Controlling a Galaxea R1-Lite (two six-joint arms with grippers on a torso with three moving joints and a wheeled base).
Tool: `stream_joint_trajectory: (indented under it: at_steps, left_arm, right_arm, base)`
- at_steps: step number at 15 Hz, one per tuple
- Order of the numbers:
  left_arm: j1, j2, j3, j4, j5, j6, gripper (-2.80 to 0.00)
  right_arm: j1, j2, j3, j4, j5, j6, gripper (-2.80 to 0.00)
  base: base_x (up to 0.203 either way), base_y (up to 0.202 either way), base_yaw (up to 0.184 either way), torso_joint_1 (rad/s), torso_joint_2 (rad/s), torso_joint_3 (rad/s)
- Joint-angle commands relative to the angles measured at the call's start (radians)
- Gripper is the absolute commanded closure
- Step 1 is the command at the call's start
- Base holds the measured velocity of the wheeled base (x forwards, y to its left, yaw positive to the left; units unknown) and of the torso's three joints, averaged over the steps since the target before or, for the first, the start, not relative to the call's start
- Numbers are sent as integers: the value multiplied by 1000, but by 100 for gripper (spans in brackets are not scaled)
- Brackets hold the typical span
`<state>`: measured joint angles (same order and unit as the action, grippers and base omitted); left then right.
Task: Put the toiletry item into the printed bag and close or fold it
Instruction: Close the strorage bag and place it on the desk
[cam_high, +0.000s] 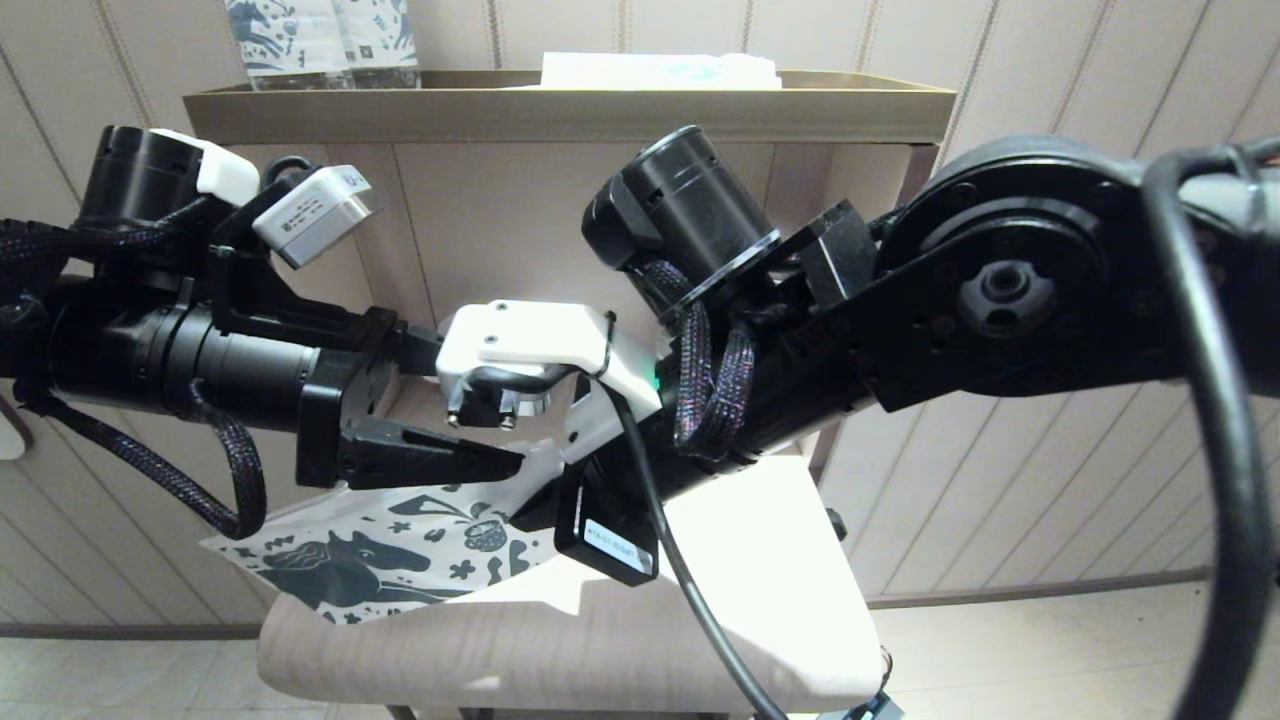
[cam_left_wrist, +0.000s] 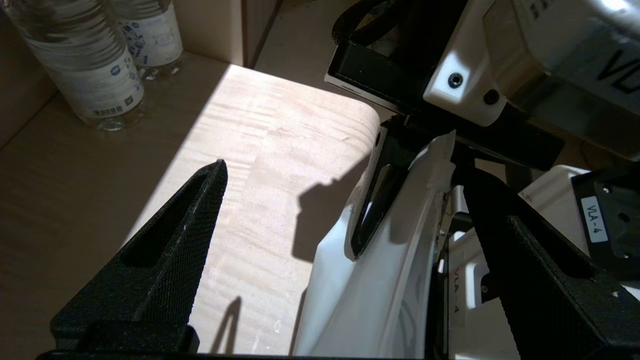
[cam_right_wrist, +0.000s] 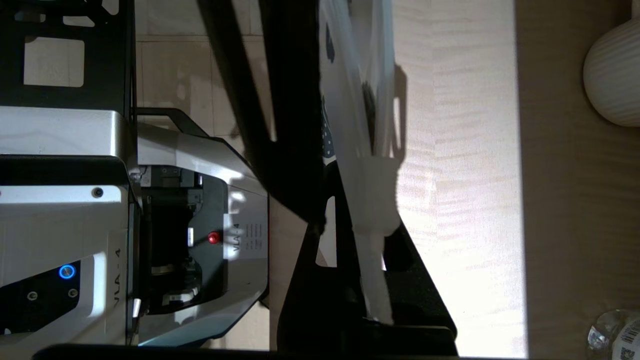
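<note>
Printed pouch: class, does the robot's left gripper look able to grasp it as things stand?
Probably yes: the left gripper is open, and the raised edge of the printed pouch stands between its fingers, though the right gripper, pinching that edge, crowds the spot.

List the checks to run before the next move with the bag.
1. Right gripper holds the bag: ok, shut on its edge.
2. Left gripper ready to grasp: ok, open, with the bag between its fingers.
3. Toothbrush inside the bag: cannot tell; it shows plainly in no view.
4. Bag folded: not ok; its printed face lies spread, with no fold seen.
5. Bottles out of the way: ok, they stand well back from both grippers.
</note>
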<state>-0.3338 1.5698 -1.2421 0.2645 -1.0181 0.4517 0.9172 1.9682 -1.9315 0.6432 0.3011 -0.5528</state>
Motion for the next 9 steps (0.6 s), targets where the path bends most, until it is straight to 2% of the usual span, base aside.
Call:
stream_joint_trajectory:
  at_steps: [1,5,9]
  left_arm:
    - [0,-6,2,-5,-4,2,-280]
    - [1,-25,60,-107,-1,2,-280]
    - [-13,-30,107,-175,29,-4,-280]
  right_arm:
    - [-2,9,0,3,3,2,0]
    - [-11,6,0,-6,20,28,0]
    - [-12,15,0,-29,20,30,0]
  base:
    - [0,0,0,0,0,0]
    - [0,0,0,0,0,0]
    - [0,0,0,0,0,0]
